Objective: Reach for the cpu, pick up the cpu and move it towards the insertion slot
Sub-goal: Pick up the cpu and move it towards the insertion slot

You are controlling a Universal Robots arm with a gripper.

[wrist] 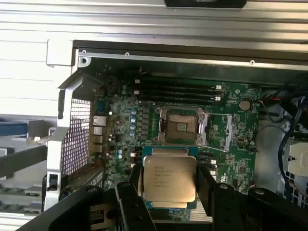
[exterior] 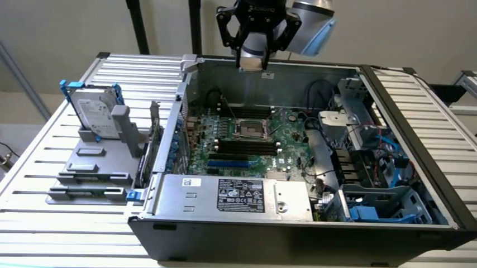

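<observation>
A: Start with the big picture. How far along does the job look?

B: The computer case lies open on the slatted table, and the arm hangs high over its far wall. The chip is already picked up, so the reaching and lifting look done. What is left, as I judge it, is the carry: the chip is well above the green board and not yet at the socket.

A: Where is the socket?

B: The insertion slot sits near the middle of the board, a shiny metal frame around a dark centre, with the black memory slots just beside it. In the wrist view the same slot lies beyond the chip, its frame looking empty.

A: And the gripper itself?

B: The gripper is closed on the cpu. The dark fingers press its two opposite edges, only as far apart as the chip is wide. The chip's silver top faces the wrist camera, held flat and roughly square to the slot. From the exterior view the gripper shows just above the case's rear edge, and the chip there is a small pale block between the fingertips.
</observation>
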